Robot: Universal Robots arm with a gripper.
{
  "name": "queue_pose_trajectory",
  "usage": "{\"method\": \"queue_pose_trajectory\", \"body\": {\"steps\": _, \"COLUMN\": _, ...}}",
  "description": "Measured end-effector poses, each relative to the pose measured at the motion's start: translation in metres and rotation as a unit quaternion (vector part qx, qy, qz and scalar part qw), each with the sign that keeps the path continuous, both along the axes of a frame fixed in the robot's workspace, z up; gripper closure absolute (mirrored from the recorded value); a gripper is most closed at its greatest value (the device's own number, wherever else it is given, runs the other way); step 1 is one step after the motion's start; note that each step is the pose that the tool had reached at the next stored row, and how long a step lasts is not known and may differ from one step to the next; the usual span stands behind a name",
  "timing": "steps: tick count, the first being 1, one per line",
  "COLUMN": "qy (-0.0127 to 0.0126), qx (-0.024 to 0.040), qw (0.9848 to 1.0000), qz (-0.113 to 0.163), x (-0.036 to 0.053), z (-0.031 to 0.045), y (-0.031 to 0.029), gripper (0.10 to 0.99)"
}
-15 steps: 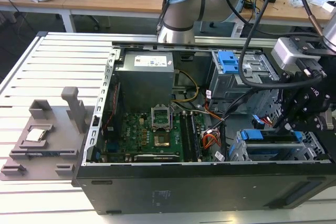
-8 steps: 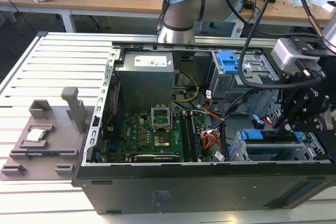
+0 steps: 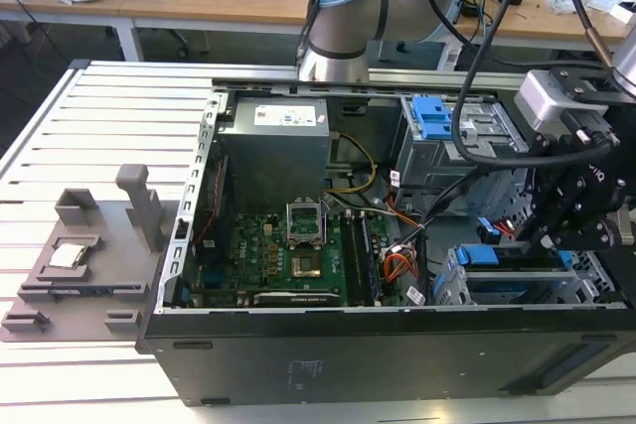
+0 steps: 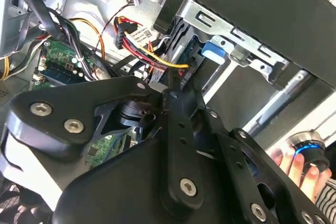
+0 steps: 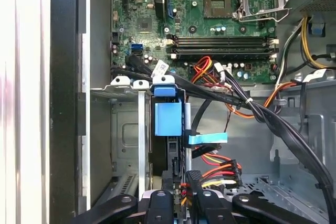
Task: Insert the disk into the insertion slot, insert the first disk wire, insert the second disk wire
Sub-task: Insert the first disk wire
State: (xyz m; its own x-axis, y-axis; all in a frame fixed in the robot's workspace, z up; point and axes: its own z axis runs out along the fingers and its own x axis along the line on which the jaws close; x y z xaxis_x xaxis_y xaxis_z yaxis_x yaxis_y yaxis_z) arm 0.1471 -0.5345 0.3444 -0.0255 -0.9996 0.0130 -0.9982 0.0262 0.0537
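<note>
The disk [image 5: 168,119] sits edge-on in the insertion slot [image 5: 126,129], its blue carrier bracket facing outward. In the exterior view the disk [image 3: 502,257] lies in the silver cage [image 3: 459,290] at the case's lower right. My gripper [image 5: 180,195] is part open near a black wire connector [image 4: 176,74] with red, yellow and black leads [image 5: 212,174], right at the disk's rear edge. A flat light-blue wire [image 5: 207,139] lies beside the disk; whether it is plugged in I cannot tell. The gripper [image 3: 556,230] hangs just above the cage.
A grey drive box with a blue tab [image 3: 437,116] stands behind the cage. Black cable bundles [image 5: 273,124] cross between motherboard [image 3: 288,255] and cage. A person's hand [image 4: 294,166] rests on a blue-ringed knob outside the case. A grey fixture [image 3: 89,255] lies at the exterior view's left.
</note>
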Motion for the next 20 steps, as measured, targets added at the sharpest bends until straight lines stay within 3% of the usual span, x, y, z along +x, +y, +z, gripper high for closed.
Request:
{"method": "queue_pose_trajectory", "body": {"steps": 2, "qy": 0.0, "qx": 0.0001, "qw": 1.0, "qz": 0.0, "x": 0.0, "z": 0.0112, "y": 0.0, "gripper": 0.839}}
{"method": "queue_pose_trajectory", "body": {"steps": 7, "qy": 0.0, "qx": 0.0002, "qw": 1.0, "qz": 0.0, "x": 0.0, "z": 0.0222, "y": 0.0, "gripper": 0.839}}
{"method": "queue_pose_trajectory", "body": {"steps": 9, "qy": 0.0, "qx": 0.0005, "qw": 1.0, "qz": 0.0, "x": 0.0, "z": 0.0223, "y": 0.0001, "gripper": 0.855}}
{"method": "queue_pose_trajectory", "body": {"steps": 11, "qy": 0.0, "qx": 0.0008, "qw": 1.0, "qz": 0.0, "x": 0.0, "z": 0.0224, "y": 0.0002, "gripper": 0.98}}
{"method": "queue_pose_trajectory", "body": {"steps": 20, "qy": 0.0, "qx": 0.001, "qw": 1.0, "qz": 0.0, "x": 0.0, "z": 0.023, "y": 0.0002, "gripper": 0.98}}
